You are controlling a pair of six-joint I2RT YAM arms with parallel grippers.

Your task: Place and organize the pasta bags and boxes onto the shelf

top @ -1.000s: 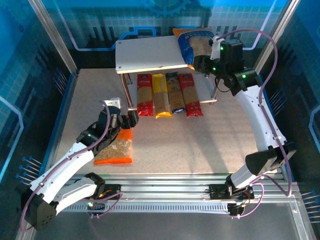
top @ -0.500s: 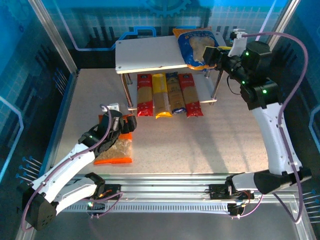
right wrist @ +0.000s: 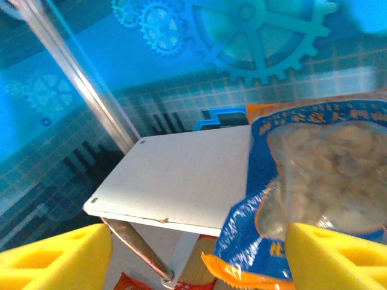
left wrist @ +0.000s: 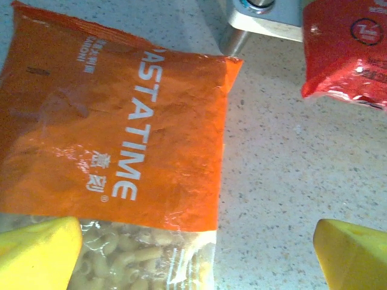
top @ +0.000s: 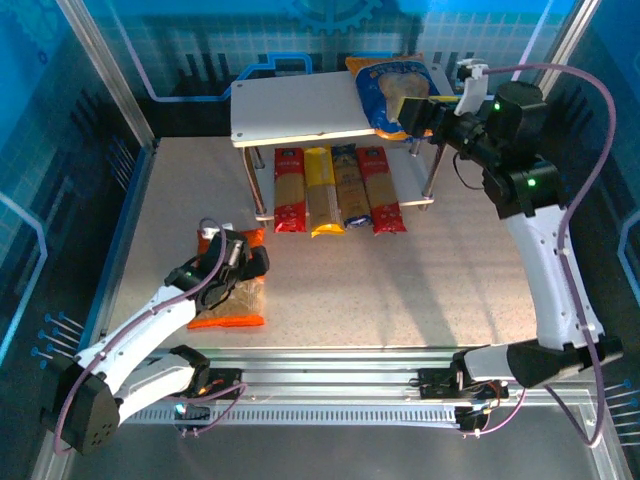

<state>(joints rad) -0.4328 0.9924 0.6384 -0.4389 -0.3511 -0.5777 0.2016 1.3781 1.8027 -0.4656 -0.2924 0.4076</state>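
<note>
The shelf [top: 295, 108] stands at the back, its top board [right wrist: 181, 172] bare on the left. The blue bag [top: 386, 92] lies on the board's right end, its near corner [right wrist: 272, 238] hanging over the edge. My right gripper [top: 418, 116] hovers open just right of it, yellow fingers [right wrist: 335, 257] wide apart. On the lower tier lie four pasta boxes: red [top: 289, 190], yellow [top: 320, 192], dark blue [top: 349, 186], red [top: 381, 190]. The orange bag [top: 230, 300] lies flat on the table. My left gripper [top: 245, 263] hangs open above the orange bag's [left wrist: 115, 133] window end.
A metal shelf leg [left wrist: 237, 36] and the end of a red box [left wrist: 347, 54] sit just beyond the orange bag. Blue enclosure walls and slanted metal posts [top: 105, 70] surround the table. Speckled tabletop [top: 400, 290] lies open in front of the shelf.
My right arm swung out to the right, its gripper drawing back from the blue bag, which stays on the top board. My left gripper moved nearer, over the orange bag.
</note>
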